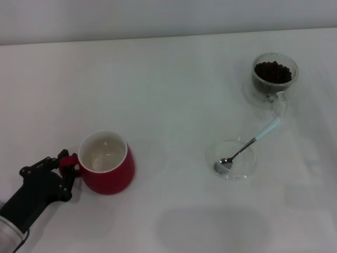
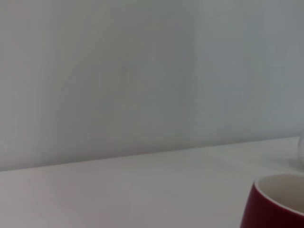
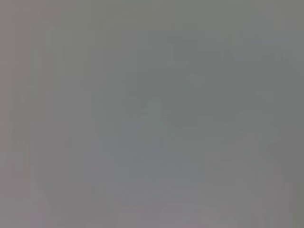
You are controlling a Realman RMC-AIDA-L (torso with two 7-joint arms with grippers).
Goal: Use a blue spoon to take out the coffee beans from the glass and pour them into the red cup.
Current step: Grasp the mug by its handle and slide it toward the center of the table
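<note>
The red cup (image 1: 108,171) stands upright at the front left, white inside and empty; its rim also shows in the left wrist view (image 2: 275,204). My left gripper (image 1: 67,174) is at its handle, one finger on each side, closed on it. The glass (image 1: 274,79) stands at the back right, apart from both, holding the coffee beans (image 1: 273,72). The blue spoon (image 1: 247,146) lies with its metal bowl in a shallow clear saucer (image 1: 246,169), its pale handle pointing toward the glass. My right gripper is out of view; the right wrist view shows only blank grey.
The white table (image 1: 168,95) ends at a pale wall along the back. The saucer lies just in front of the glass, to the right of the cup.
</note>
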